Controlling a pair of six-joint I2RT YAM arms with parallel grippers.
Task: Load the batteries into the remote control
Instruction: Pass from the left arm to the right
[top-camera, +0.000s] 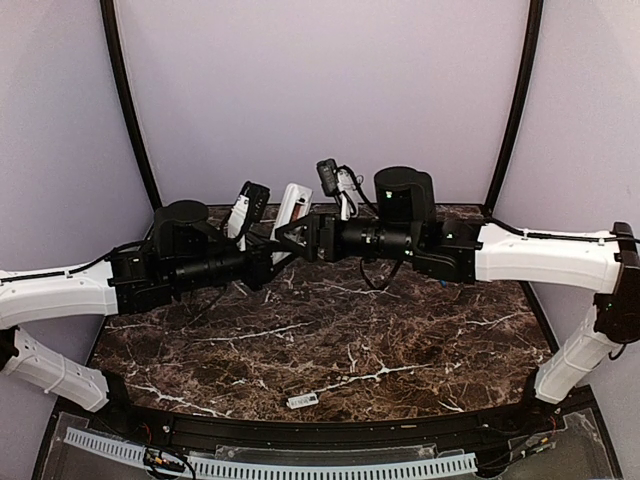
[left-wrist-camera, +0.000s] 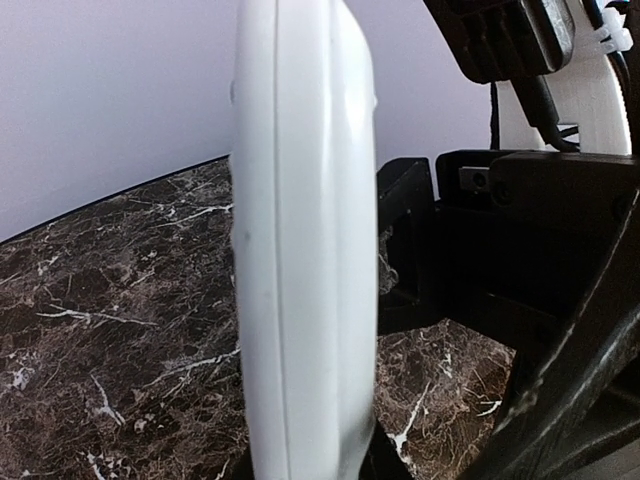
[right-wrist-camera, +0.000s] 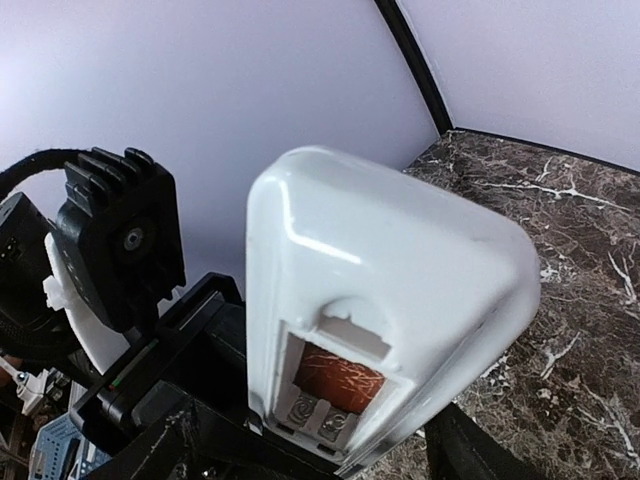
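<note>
The left gripper (left-wrist-camera: 308, 468) is closed on the lower end of the remote (left-wrist-camera: 300, 250), which is held upright above the table (top-camera: 400, 340). In the remote's open back an orange-red battery (right-wrist-camera: 338, 372) is seated above the spring contacts. No blue battery is seen. The right gripper (right-wrist-camera: 320, 452) is set astride the remote's lower end, and whether it presses cannot be told. Loading is judged half done. Next the second battery must be fetched and lined up with the free slot
</note>
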